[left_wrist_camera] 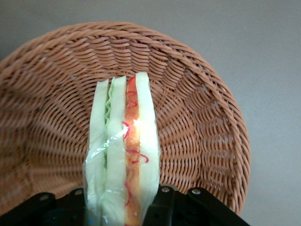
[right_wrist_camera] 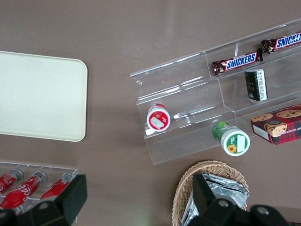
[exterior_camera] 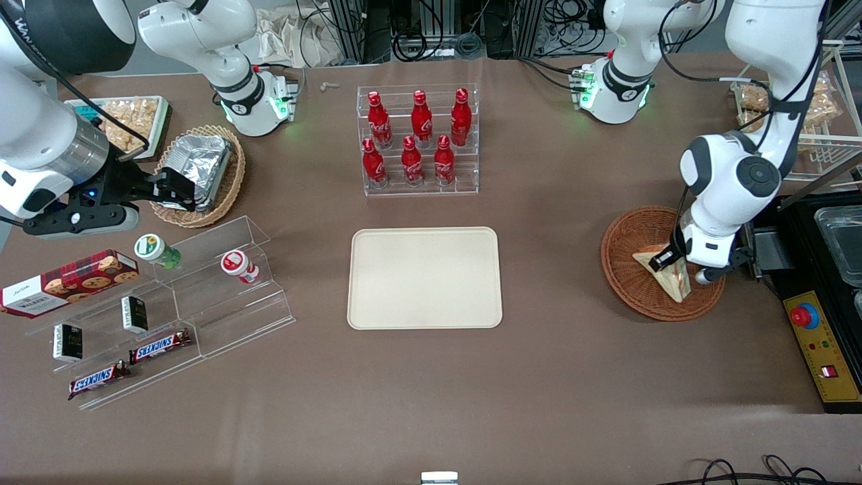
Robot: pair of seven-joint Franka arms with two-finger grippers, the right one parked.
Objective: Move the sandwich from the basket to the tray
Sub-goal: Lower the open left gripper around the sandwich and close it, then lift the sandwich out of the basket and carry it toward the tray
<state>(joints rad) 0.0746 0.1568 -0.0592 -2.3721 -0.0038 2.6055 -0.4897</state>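
The sandwich (exterior_camera: 656,264), a pale bread wedge in clear wrap, sits in the reddish-brown wicker basket (exterior_camera: 633,236) toward the working arm's end of the table. My left gripper (exterior_camera: 680,269) is down in the basket on top of it. In the left wrist view the sandwich (left_wrist_camera: 124,150) stands edge-on, showing red and green filling, between the black fingers (left_wrist_camera: 164,202) of the gripper (left_wrist_camera: 122,207), which press on its wrap. The woven basket wall (left_wrist_camera: 197,117) surrounds it. The cream tray (exterior_camera: 424,277) lies bare at the table's middle, apart from the basket.
An acrylic rack of red bottles (exterior_camera: 419,141) stands farther from the front camera than the tray. Stepped clear shelves (exterior_camera: 202,289) with snacks and a tan basket holding a foil container (exterior_camera: 202,168) lie toward the parked arm's end. A control box (exterior_camera: 818,343) sits beside the basket.
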